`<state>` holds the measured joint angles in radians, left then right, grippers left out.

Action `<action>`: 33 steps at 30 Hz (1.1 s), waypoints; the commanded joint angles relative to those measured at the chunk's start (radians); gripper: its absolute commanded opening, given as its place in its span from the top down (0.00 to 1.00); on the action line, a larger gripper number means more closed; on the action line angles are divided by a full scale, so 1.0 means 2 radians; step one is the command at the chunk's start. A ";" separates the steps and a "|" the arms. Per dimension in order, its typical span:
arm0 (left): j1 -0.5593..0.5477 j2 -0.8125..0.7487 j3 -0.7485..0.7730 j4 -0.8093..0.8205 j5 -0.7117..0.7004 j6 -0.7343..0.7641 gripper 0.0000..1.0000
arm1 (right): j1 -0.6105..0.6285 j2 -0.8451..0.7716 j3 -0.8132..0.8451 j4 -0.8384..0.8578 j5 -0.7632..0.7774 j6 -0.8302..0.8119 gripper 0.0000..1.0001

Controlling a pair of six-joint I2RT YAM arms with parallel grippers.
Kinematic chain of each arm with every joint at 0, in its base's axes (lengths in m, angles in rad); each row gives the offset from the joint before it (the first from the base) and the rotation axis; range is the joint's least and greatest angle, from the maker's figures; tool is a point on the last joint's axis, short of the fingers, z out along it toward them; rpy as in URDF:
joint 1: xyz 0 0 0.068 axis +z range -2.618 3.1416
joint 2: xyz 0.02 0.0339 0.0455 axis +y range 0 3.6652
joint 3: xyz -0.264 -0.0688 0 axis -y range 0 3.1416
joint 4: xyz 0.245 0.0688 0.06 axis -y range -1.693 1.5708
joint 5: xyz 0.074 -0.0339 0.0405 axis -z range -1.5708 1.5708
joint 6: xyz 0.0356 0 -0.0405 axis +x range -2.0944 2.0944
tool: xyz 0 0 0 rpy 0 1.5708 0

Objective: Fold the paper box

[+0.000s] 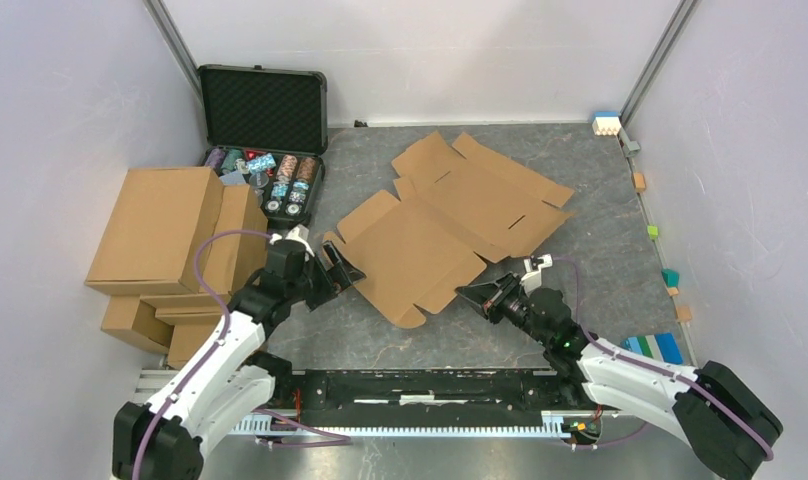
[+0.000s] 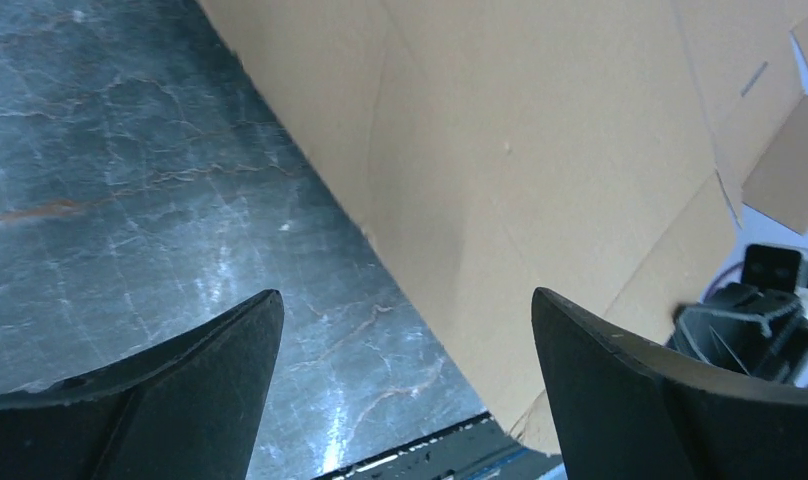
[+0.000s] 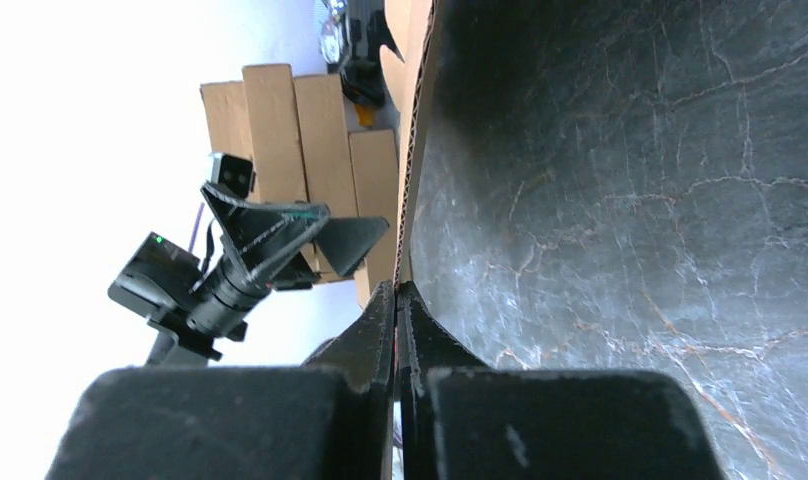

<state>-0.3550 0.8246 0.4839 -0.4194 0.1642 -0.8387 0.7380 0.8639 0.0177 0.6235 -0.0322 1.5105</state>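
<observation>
Box (image 1: 450,215) lay unfolded as a flat sheet mid-table (image 1: 580,180). Left gripper (image 1: 342,265) was at its left edge with the jaws wide apart and nothing held. Right gripper (image 1: 472,293) was at the near-right edge, jaws together, tips right at the cardboard edge. Couldn't tell if it pinched the sheet. Cartons (image 1: 165,235) were stacked far left, with an open case (image 1: 263,105) behind them.
</observation>
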 commanded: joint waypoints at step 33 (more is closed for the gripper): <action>-0.001 0.112 0.211 -0.062 -0.027 0.104 0.98 | 0.014 -0.037 0.143 -0.228 -0.050 -0.258 0.03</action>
<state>-0.3660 1.0088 0.6796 -0.1909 0.2165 -1.0256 0.7639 0.8665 0.1295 0.5255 -0.1547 1.3720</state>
